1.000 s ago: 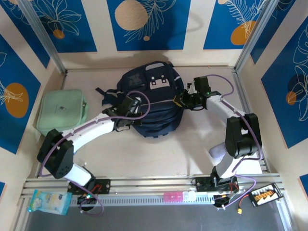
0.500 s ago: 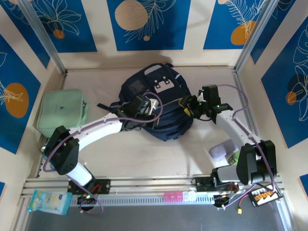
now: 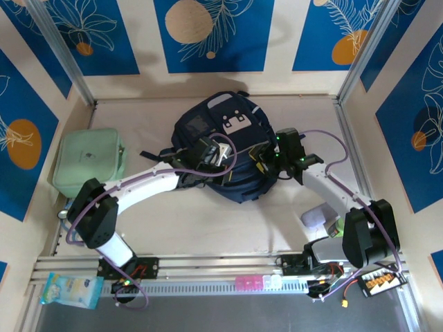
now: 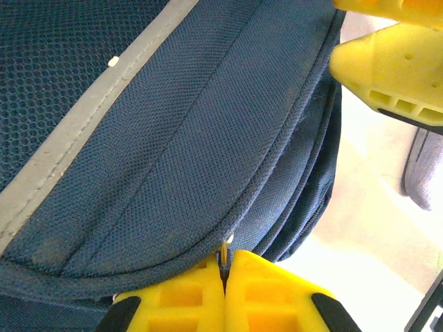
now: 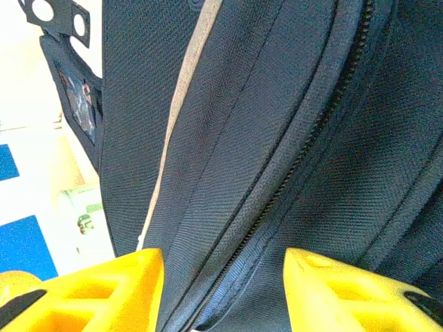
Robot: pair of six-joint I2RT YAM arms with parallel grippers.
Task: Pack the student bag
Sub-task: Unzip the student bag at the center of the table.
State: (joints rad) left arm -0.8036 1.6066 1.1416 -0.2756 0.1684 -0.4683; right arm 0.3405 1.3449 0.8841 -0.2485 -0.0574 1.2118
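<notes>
Your table (image 3: 208, 225) carries the student bag (image 3: 239, 183), which lies flat between your two pincers, with both sets of fingertips on its front. Well off to the outer side of your left pincer (image 3: 220, 153), near the side wall, sits the pale green zip case (image 3: 86, 162), clear of the bag.

Your left pincer (image 4: 225, 266) is pressed fully closed at the edge of the bag's front panel. Your right pincer (image 3: 266, 155) reaches in from the opposite side. On its own camera its (image 5: 221, 259) jaws stand partly apart with navy fabric lying between and beyond them. They grip nothing that you can see.

The white buckle patch (image 3: 235, 124) lies just beyond both pincers, toward the back wall. A light grey stripe (image 4: 83, 131) runs diagonally across the fabric ahead of your left fingertips. A dark zip line (image 5: 304, 145) runs away from the gap of your right pincer. A small metal tab (image 4: 226, 242) at the piped seam is nipped between your left fingertips.
</notes>
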